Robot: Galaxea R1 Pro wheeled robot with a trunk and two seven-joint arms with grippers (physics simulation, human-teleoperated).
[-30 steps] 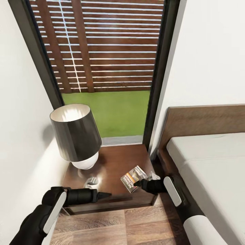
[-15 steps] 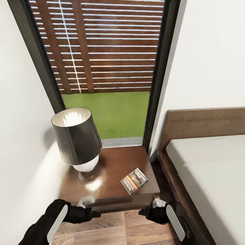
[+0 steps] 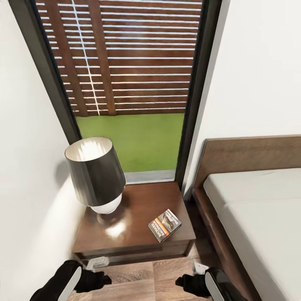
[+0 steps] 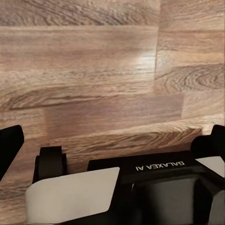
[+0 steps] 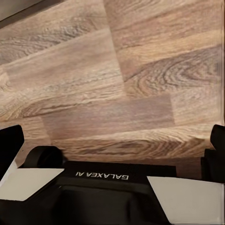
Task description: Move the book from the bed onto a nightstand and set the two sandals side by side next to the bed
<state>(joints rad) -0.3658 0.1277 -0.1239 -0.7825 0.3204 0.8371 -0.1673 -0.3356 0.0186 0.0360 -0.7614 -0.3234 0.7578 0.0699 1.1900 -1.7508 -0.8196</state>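
The book (image 3: 164,225) was seen lying flat on the nightstand (image 3: 138,246), near its front corner on the side of the bed (image 3: 259,209) and well apart from the lamp (image 3: 95,175), so the first part of the task could be judged as done. The left claw (image 3: 100,279) and the right claw (image 3: 186,281) were held low over the wood floor (image 3: 154,276), with fingers spread wide and nothing between them. The two sandals were still to be found and placed.
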